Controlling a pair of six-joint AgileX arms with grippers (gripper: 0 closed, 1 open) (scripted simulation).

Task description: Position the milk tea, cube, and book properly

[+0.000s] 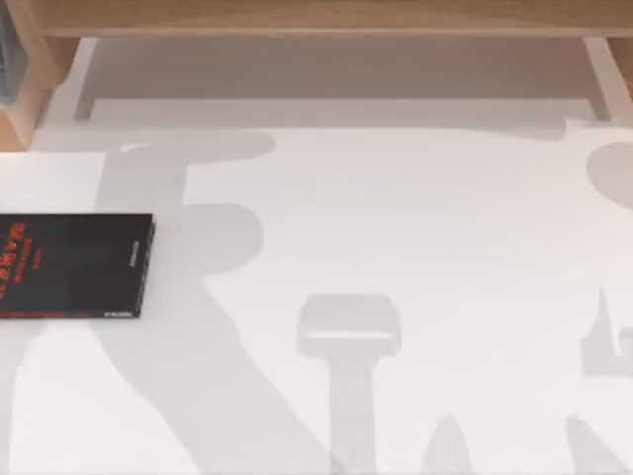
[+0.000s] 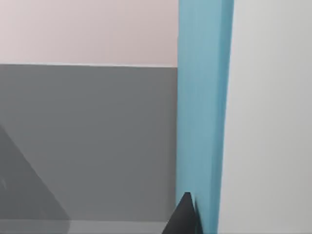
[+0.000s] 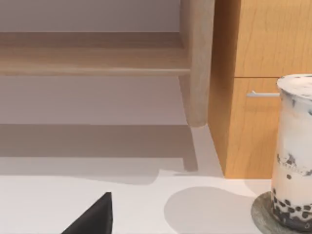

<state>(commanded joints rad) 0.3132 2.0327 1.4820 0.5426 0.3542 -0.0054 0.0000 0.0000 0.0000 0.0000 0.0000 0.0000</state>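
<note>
Left side, top view: thin black book (image 1: 74,265) with red lettering lies flat on the white tabletop (image 1: 415,228), long axis across the table. Not the task's book. Wooden shelf unit (image 1: 326,18) runs along the far edge; a teal sliver at its left end (image 1: 8,54) could be the task book, cannot confirm from above.

Left wrist view: the book (image 2: 202,112), teal-blue, stands as a tall narrow band, long axis upright in the picture, directly against one dark fingertip (image 2: 184,217) of the left gripper. Judgement: left arm is the nearer one to the book and is probably at it, but whether the jaws are spread or pinching the cover I cannot tell.

Right wrist view: milk tea (image 3: 294,151), lidded cup with dark pearls in the lower part, stands upright on a round grey coaster (image 3: 261,214), just before a wooden cabinet (image 3: 253,87) with a drawer handle. One dark fingertip (image 3: 95,219) of the right gripper sits well apart from the cup; jaw state cannot be told.

Cube: not located.
</note>
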